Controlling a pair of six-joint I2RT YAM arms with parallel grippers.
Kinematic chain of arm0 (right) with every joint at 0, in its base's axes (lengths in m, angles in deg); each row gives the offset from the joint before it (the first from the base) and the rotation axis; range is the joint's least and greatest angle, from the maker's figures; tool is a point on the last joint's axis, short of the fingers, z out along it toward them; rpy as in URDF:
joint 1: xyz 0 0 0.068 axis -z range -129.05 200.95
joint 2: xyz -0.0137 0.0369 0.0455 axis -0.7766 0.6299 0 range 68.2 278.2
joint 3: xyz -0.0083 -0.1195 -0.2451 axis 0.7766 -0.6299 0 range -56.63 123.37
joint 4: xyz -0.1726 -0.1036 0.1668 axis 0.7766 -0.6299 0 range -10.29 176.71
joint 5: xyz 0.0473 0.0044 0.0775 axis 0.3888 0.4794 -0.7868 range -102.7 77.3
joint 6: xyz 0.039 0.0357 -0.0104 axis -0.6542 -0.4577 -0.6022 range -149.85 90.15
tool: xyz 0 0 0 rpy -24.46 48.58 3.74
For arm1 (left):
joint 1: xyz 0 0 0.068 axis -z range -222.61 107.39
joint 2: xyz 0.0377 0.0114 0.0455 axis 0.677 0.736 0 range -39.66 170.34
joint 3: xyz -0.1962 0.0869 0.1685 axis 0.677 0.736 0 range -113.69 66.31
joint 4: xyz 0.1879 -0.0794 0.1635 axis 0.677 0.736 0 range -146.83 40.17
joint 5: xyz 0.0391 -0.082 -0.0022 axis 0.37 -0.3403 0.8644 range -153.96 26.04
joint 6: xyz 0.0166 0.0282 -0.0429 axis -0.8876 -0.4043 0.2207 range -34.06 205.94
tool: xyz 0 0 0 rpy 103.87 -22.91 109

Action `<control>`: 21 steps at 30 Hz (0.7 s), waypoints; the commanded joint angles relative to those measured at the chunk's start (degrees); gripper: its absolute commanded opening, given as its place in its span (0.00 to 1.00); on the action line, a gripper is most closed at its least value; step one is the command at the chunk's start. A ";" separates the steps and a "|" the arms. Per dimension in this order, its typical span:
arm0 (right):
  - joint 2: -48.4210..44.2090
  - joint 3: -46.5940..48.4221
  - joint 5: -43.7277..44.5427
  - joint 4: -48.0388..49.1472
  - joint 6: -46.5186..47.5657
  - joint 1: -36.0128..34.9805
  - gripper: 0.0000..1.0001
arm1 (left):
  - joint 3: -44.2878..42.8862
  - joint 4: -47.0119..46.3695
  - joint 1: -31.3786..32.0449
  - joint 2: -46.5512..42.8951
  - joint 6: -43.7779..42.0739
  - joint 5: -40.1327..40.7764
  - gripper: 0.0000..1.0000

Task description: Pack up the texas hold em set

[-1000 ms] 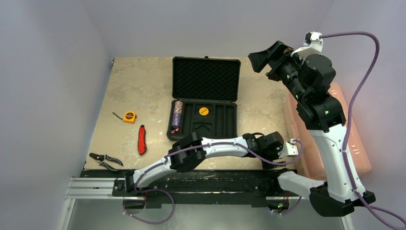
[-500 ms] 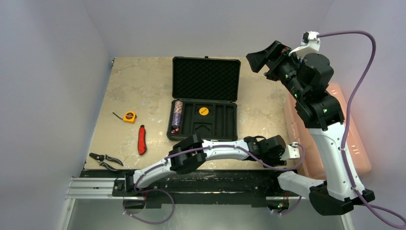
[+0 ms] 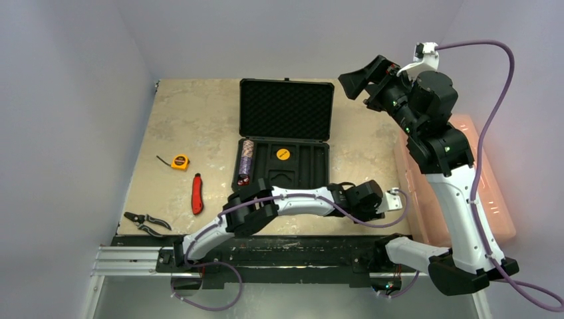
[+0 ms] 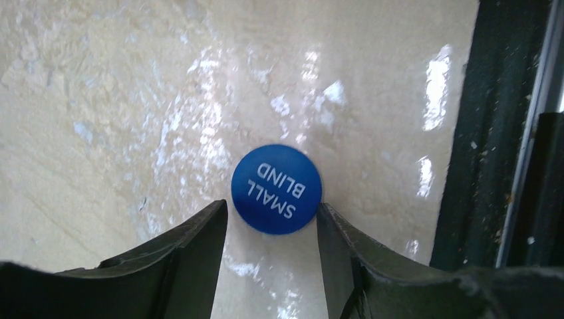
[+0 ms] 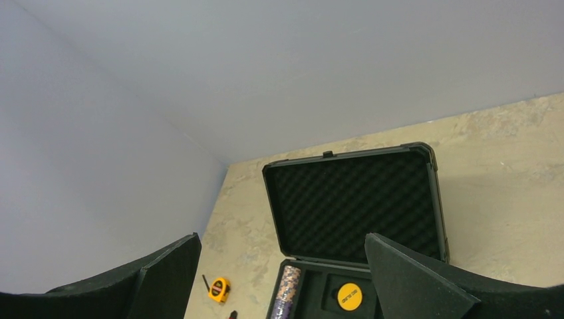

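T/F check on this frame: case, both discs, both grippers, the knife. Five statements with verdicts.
1. The blue disc lies on the table between the left gripper's fingers. True.
2. The case is shut. False: its lid stands open, foam lining showing.
3. The yellow disc sits in the case. True.
4. The right gripper holds something. False: it is open and empty, raised near the table's far right.
5. The red-handled knife is packed in the case. False: it lies on the table, left of the case.
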 commanded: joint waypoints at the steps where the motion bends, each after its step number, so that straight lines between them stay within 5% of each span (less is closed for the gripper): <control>1: 0.16 -0.13 -1.12 1.64 -0.68 -0.15 0.99 | 6.62 8.44 -2.91 -1.29 0.14 -0.41 0.51; 10: 0.10 -1.25 -2.93 2.22 -1.71 -0.18 0.99 | 16.63 6.10 -7.05 -7.84 2.59 -1.84 0.51; 16: -0.10 -1.83 -2.10 1.80 -2.43 -0.16 0.99 | 18.60 2.28 -7.29 -13.47 8.26 -7.78 0.79; 21: -0.90 -1.55 -1.43 0.94 -2.46 -0.18 0.99 | 8.90 3.95 -5.59 -9.46 11.01 -8.88 0.84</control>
